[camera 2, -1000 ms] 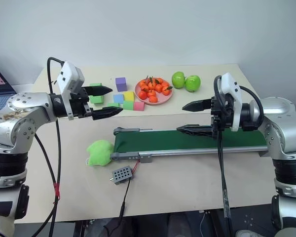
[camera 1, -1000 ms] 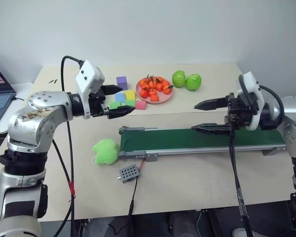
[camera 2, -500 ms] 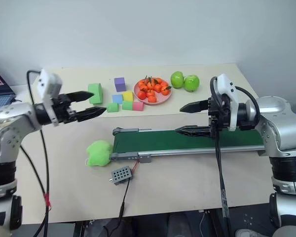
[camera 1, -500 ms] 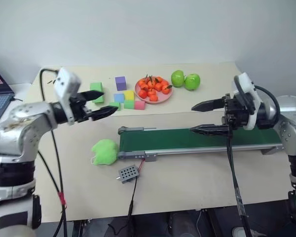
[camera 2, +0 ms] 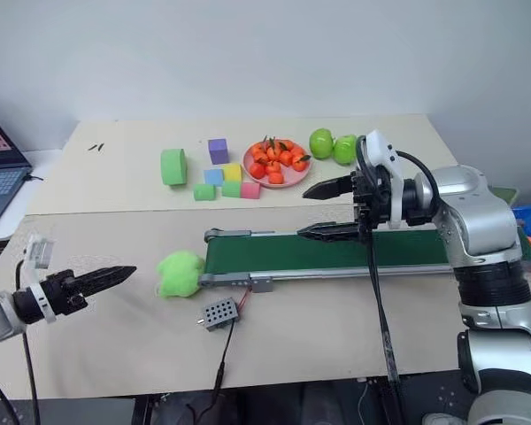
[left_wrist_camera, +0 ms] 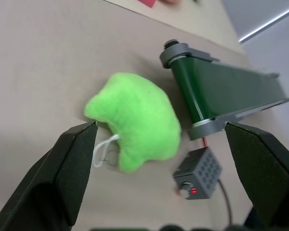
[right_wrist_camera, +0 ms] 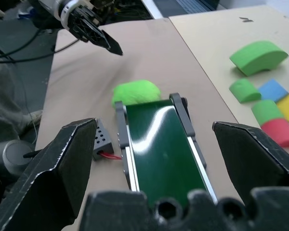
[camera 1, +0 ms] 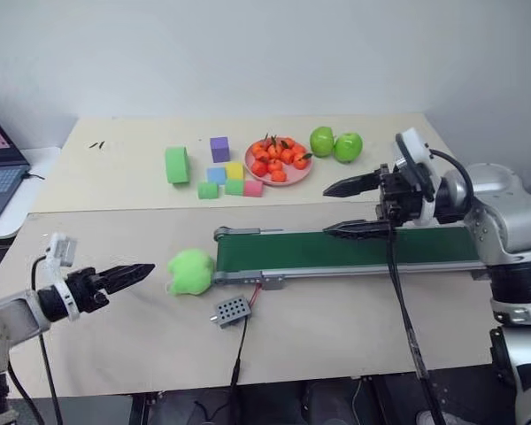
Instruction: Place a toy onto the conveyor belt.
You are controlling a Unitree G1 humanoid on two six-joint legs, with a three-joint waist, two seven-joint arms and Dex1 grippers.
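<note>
Left gripper (camera 1: 140,271), fingers apart, hovers low near the table's front-left edge, bare tabletop between it and the toy (camera 1: 191,271). Toy lies just off the belt's (camera 1: 354,249) left end. Right gripper (camera 1: 341,209), fingers apart, hangs over the belt's middle.

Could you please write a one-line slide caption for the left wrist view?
Open left claw framing the green plush toy lying on the table beside the conveyor belt end and its control box.
</note>
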